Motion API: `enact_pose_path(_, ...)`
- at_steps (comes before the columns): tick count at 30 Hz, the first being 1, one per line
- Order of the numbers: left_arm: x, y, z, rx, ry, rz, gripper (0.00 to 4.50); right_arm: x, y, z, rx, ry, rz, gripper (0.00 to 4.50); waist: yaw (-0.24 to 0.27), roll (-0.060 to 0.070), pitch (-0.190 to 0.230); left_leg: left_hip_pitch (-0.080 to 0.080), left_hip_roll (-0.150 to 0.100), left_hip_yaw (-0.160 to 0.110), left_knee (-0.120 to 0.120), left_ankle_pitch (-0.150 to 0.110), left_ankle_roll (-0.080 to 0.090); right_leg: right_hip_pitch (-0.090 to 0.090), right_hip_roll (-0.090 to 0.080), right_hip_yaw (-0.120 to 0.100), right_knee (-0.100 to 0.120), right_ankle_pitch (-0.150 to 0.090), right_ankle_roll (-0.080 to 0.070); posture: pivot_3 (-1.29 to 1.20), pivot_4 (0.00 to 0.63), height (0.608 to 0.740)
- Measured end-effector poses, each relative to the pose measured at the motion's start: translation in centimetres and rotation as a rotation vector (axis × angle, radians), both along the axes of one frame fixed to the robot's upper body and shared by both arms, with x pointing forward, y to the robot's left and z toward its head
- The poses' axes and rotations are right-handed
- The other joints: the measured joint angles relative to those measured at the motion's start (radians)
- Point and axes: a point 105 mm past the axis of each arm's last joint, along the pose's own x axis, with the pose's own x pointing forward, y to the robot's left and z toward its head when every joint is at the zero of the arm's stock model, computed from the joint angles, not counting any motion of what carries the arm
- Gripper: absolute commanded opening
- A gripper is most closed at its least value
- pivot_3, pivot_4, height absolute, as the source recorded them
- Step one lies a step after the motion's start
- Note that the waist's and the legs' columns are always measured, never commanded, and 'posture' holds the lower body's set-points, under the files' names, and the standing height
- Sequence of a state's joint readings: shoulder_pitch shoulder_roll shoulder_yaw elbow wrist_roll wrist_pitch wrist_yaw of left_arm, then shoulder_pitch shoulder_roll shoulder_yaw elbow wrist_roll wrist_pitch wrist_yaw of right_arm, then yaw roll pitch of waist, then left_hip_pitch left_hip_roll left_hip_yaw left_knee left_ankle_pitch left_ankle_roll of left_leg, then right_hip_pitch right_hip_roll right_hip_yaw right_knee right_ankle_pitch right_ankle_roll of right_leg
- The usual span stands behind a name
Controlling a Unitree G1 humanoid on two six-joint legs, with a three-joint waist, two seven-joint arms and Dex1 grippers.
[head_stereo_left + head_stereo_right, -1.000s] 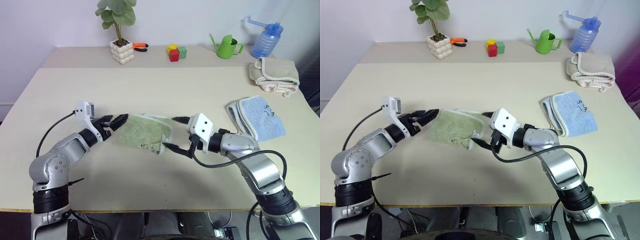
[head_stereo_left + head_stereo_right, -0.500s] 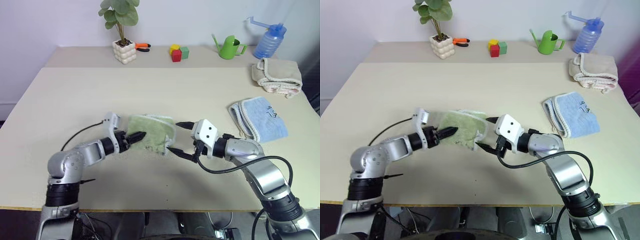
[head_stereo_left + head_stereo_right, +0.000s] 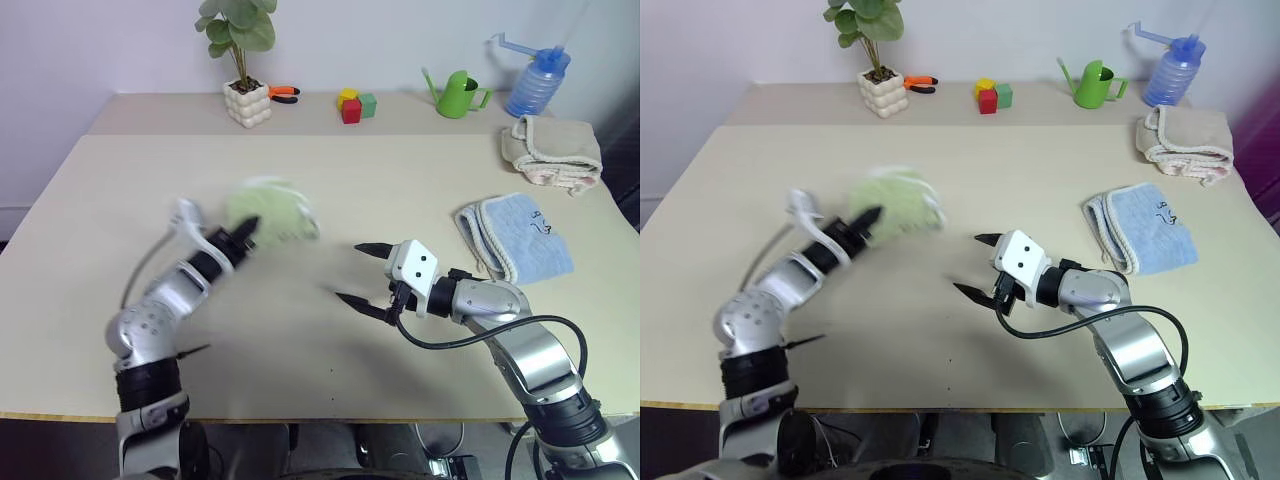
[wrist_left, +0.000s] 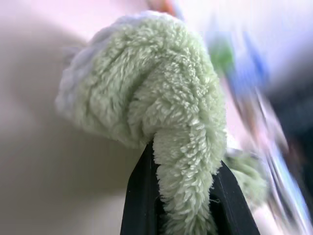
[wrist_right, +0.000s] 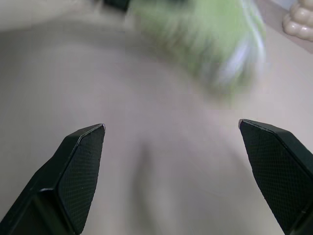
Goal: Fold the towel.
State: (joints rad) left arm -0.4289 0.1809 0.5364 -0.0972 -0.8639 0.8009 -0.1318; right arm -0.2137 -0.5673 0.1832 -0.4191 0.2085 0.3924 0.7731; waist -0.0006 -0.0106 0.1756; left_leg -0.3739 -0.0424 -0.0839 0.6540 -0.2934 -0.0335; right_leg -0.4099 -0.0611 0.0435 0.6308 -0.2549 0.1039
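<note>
Since a second ago my left gripper (image 4: 186, 215) has clamped its jaws on the green towel (image 3: 268, 212) and swung it up off the tabletop (image 3: 400, 180) to my left, away from my right gripper (image 3: 360, 273), whose jaws gape wide, empty.

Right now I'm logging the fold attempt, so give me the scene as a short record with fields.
towel: green towel folded, lifted off the table
left claw: left claw shut on the green towel
right claw: right claw open, empty, low over the table
other cloths: blue towel folded; beige towel bundled
fold: done
</note>
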Motion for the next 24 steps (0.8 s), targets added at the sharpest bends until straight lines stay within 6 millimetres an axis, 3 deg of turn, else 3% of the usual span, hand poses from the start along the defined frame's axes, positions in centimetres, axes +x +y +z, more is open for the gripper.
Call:
enact_pose_path(2, 0.0, 4.2, 0.2, -0.043, -0.003, 0.182, 0.01, 0.1, -0.1, -0.1, 0.000, 0.000, -0.002, 4.50, -0.003, 0.000, 0.000, 0.000, 0.000, 0.000, 0.000, 0.000, 0.000, 0.000, 0.000, 0.000, 0.000, 0.000, 0.000, 0.00, 0.150, 0.727)
enact_pose_path(5, -0.8, 8.8, -2.0, -0.133, 0.082, 0.397, 0.01, 0.1, -0.1, -0.1, -0.005, -0.004, -0.005, 4.50, -0.005, -0.001, 0.000, -0.001, -0.001, 0.000, 0.000, 0.000, 0.000, 0.000, -0.001, 0.000, -0.001, 0.000, 0.000, 0.00, 0.150, 0.727)
enact_pose_path(11, -3.1, 12.9, -7.3, -0.260, 0.264, 0.561, 0.01, 0.1, -0.1, 0.0, -0.002, -0.022, 0.003, 4.50, 0.003, -0.004, -0.001, -0.001, -0.001, -0.001, 0.001, 0.000, 0.000, 0.000, -0.001, -0.001, 0.000, 0.000, 0.000, 0.00, 0.150, 0.727)
enact_pose_path(15, -4.0, 13.3, -7.4, -0.281, 0.269, 0.583, 0.01, 0.2, -0.2, -0.2, -0.005, -0.017, -0.001, 4.50, 0.003, -0.004, -0.002, 0.000, -0.001, -0.001, 0.000, 0.000, 0.000, 0.000, -0.001, 0.000, 0.000, 0.000, 0.000, 0.00, 0.150, 0.727)
enact_pose_path(19, -5.1, 13.2, -7.5, -0.303, 0.252, 0.612, 1.54, 0.2, -0.2, -0.3, -0.009, -0.021, 0.000, 4.50, -0.001, -0.004, -0.002, 0.000, -0.001, -0.001, 0.000, 0.000, 0.000, 0.000, -0.001, 0.000, 0.000, 0.000, 0.000, 0.00, 0.150, 0.727)
enact_pose_path(24, -6.7, 13.9, -6.5, -0.339, 0.193, 0.667, 4.10, 0.2, -0.2, -0.4, -0.010, -0.018, 0.007, 4.50, -0.010, -0.004, -0.002, 0.000, 0.000, -0.001, 0.000, 0.000, 0.000, 0.000, -0.001, 0.000, 0.000, 0.000, 0.000, 0.00, 0.150, 0.727)
